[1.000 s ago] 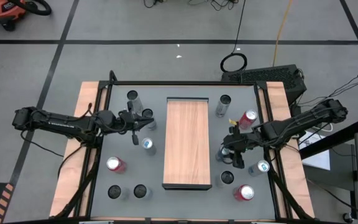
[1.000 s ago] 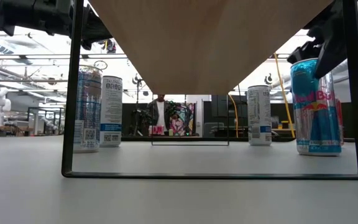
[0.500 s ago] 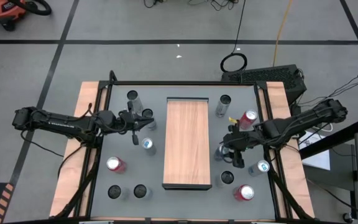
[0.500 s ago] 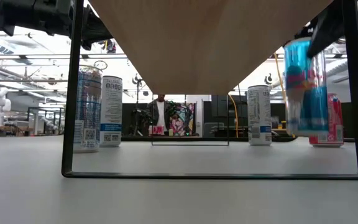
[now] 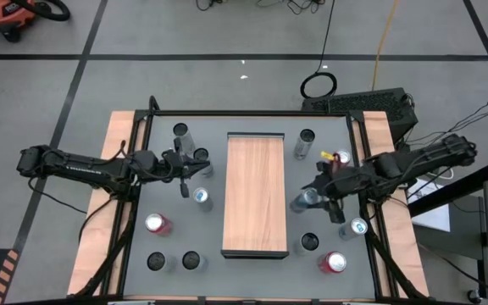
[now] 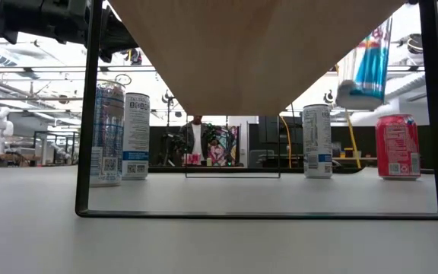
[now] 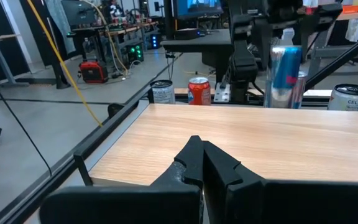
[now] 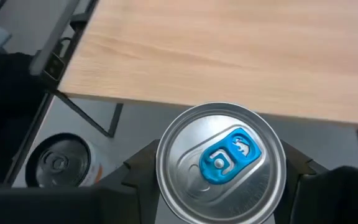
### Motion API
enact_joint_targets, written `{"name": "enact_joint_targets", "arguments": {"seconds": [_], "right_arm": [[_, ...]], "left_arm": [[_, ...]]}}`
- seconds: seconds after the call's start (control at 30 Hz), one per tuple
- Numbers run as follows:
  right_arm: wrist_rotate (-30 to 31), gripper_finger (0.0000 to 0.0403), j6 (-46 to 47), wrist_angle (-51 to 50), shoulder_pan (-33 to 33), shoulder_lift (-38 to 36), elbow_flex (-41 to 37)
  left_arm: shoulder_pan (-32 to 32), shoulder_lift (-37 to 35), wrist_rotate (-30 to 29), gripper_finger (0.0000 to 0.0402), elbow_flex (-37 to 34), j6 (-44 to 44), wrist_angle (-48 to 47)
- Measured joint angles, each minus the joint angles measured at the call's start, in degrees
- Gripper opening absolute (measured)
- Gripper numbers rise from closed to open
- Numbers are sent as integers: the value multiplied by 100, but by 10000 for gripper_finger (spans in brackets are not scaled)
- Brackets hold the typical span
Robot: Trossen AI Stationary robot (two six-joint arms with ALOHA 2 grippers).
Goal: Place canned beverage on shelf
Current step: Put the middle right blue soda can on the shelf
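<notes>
The shelf (image 5: 257,195) is a light wood board on a dark frame in the table's middle; it also shows in the right wrist view (image 8: 229,56). My right gripper (image 5: 314,197) is just right of the shelf, holding a blue and silver can (image 6: 365,70). The can's silver top with a blue tab shows in the right wrist view (image 8: 221,165). My left gripper (image 7: 201,157) is shut and empty left of the shelf (image 5: 195,168). My right gripper pinches the can's side wall just below its top rim (image 8: 166,177) between its two fingers (image 8: 138,177), one on each side. The fingers come slanting down from the table's right side. The can is lifted clear of the table and tilted, its base (image 6: 356,97) at about the height of the shelf board.
Several cans stand on the grey table on both sides of the shelf: a red one (image 6: 398,147) and a white one (image 6: 317,141) on the right, and tall ones (image 6: 109,133) on the left. A dark-topped can (image 8: 58,163) stands below my right gripper.
My right gripper has risen with the blue can, lifting it off the table to about shelf-top height. It has hardly moved sideways. The can now hangs tilted. The red can behind it has come into view.
</notes>
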Motion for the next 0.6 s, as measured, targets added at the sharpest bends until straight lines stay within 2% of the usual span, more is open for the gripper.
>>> {"name": "enact_joint_targets", "arguments": {"seconds": [0.27, 0.6], "right_arm": [[715, 172, -277, 75, -9, -718, 0], [745, 172, -1074, 1047, -9, -778, 0]], "left_arm": [[0, 1, 0, 0, 0, -4, 62], [0, 140, 170, 0, 0, 14, 816]]}}
